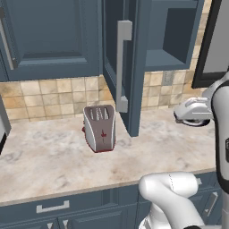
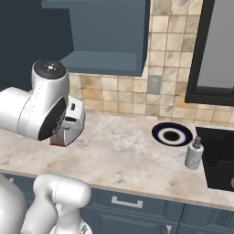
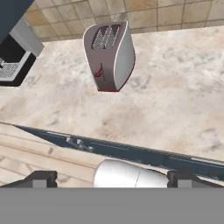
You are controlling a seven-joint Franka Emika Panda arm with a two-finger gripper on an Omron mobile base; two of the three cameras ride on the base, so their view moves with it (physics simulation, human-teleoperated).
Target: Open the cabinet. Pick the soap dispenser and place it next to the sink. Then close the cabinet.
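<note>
With the dark slate-blue wall cabinet door (image 1: 129,67) swung out edge-on over the beige marbled tabletop (image 1: 49,156), I log step one as done: its long light-grey bar handle (image 1: 121,67) faces my left base camera, and the shelf (image 1: 167,58) behind it looks bare from here.

Step two also reads as complete. In the right base view the small grey-silver cylindrical soap dispenser (image 2: 194,154) with its darker pump head stands upright on the tabletop, just beside the black sink basin (image 2: 219,160) and near a dark-rimmed round plate (image 2: 172,134). I cannot tell whether the bottle touches the sink edge, but it sits clear of the plate.

My tool (image 3: 111,177) is spread wide with nothing between its dark tips; in the hand view they rise at the bottom, far apart. That camera looks down on the silver-and-red toaster (image 3: 111,54) and the tabletop's front edge, so I judge the hand is high and pulled back from the work, well apart from the dispenser.

Remaining, by my reading: close the cabinet. The door stands roughly square to the cabinet front, near the toaster but above it. I expect to bring the arm across to the door's outer face and push it home.
</note>
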